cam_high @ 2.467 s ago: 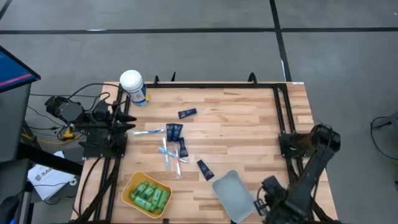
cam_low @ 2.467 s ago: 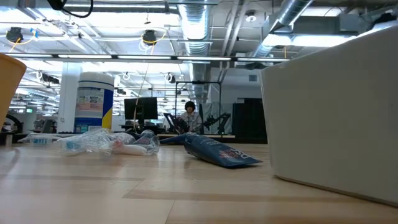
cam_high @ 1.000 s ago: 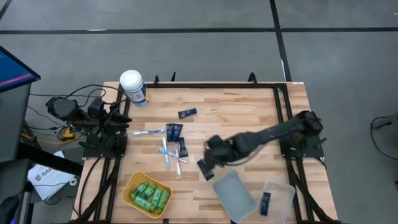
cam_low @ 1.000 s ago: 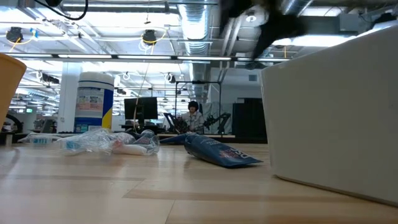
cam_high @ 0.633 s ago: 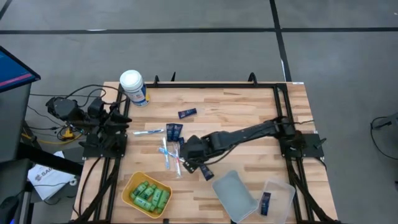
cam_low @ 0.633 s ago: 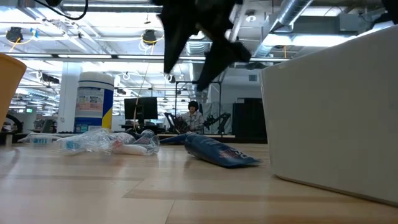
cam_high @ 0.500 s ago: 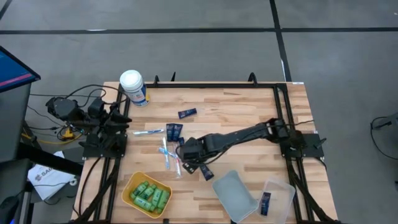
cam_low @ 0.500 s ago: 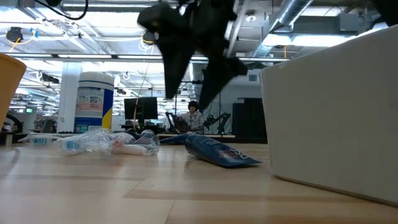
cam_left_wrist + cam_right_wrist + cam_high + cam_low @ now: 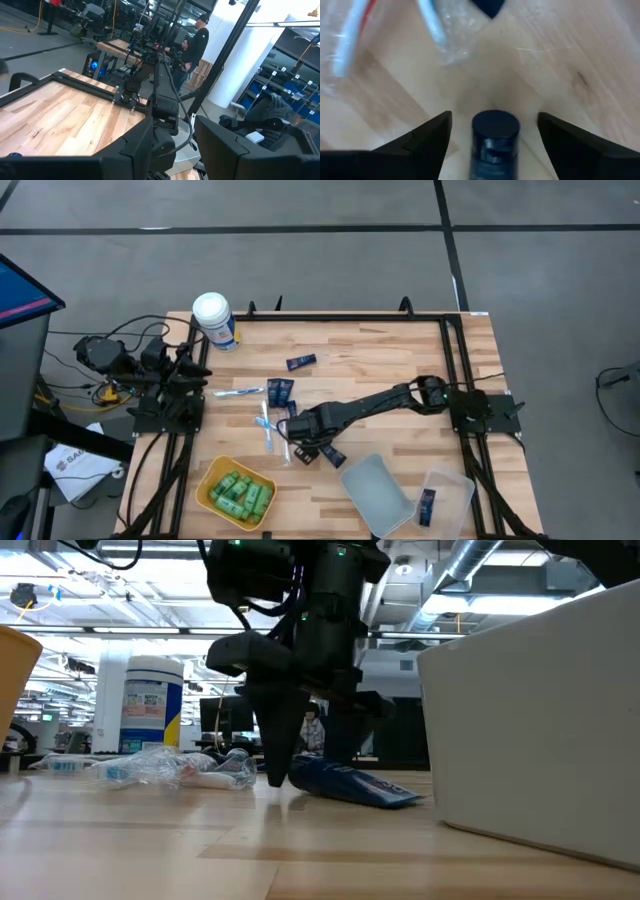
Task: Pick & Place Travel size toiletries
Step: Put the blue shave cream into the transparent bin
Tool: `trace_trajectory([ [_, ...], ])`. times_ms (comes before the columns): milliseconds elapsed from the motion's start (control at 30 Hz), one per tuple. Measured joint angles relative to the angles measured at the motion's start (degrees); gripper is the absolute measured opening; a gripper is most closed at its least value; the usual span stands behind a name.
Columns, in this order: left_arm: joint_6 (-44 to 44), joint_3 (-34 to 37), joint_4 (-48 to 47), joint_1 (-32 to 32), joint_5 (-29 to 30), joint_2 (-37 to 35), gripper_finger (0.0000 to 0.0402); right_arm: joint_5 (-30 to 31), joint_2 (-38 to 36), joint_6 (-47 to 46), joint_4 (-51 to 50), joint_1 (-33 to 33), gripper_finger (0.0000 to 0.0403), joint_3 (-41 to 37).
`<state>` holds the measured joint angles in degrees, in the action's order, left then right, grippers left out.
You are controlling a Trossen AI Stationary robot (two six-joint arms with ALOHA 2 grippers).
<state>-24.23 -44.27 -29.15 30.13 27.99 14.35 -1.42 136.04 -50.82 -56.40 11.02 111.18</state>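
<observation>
Over the surface (image 9: pixel 400 360), high view: right tool (image 9: pixel 305 448) reaches to a navy tube (image 9: pixel 331 452) beside wrapped toothbrushes (image 9: pixel 266 423); left tool (image 9: pixel 196 375) waits at the edge, grip cannot be told.
Low view: fingers (image 9: pixel 274 750) spread, straddling the tube (image 9: pixel 350 784).
Right wrist view: released fingers (image 9: pixel 427 137) flank the round cap (image 9: pixel 495 127).
Handling: probably light, soft, slippery; pinch near the stiffer cap.

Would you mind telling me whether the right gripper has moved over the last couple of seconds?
Yes. The right gripper has swung away from the clear bin at the table's near right corner, toward the table's middle, and now straddles a navy tube, fingers open.
</observation>
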Motion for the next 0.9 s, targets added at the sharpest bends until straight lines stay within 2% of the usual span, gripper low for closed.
trace_trajectory([
  [200,0.0,0.0,0.0,0.0,0.0,0.0,0.0143,-0.91,0.01,-0.05,-0.36,0.01,0.0243,-0.04],
  [533,0.0,0.0,0.01,0.0,0.0,0.0,0.0143,-0.8,-0.09,1.85,-0.48,0.0,0.0119,-0.16],
  [700,0.0,0.0,0.01,0.0,0.0,0.0,0.0143,-1.33,-2.95,3.25,-0.11,-0.76,0.0125,-0.28],
  [833,0.0,0.0,0.02,0.0,0.0,0.0,0.0143,2.06,-8.17,3.91,-0.82,-2.14,0.0158,-0.24],
  [900,0.0,0.0,0.02,0.0,0.0,0.0,0.0143,4.6,-10.99,4.26,-2.41,-2.74,0.0161,-0.22],
])
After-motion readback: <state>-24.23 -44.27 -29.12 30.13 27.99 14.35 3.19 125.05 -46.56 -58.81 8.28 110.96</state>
